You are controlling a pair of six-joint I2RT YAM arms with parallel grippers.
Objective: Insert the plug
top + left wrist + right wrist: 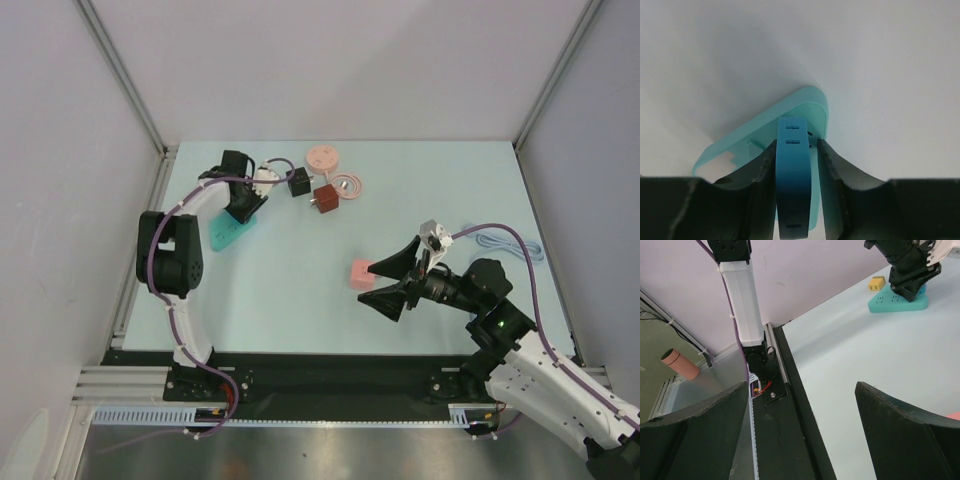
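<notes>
My left gripper (243, 203) stands over the far end of a teal power strip (229, 234) at the table's back left. In the left wrist view the gripper (797, 143) is partly open around a blue plug (794, 185) that stands upright against the strip (742, 146). The left finger (762, 170) touches the plug, and a thin teal sliver shows beside the right finger (832, 170). My right gripper (364, 284) is wide open and empty, high over the table's middle. In the right wrist view (802, 390) it faces the left arm and the strip (897, 302).
A pink block (359, 271) lies well below my right gripper's fingertips. A black plug (299, 181), a dark red cube (324, 197) and a pink disc (322, 156) lie behind. A pale cable (512, 243) is at right. A yellow piece (876, 283) sits by the strip.
</notes>
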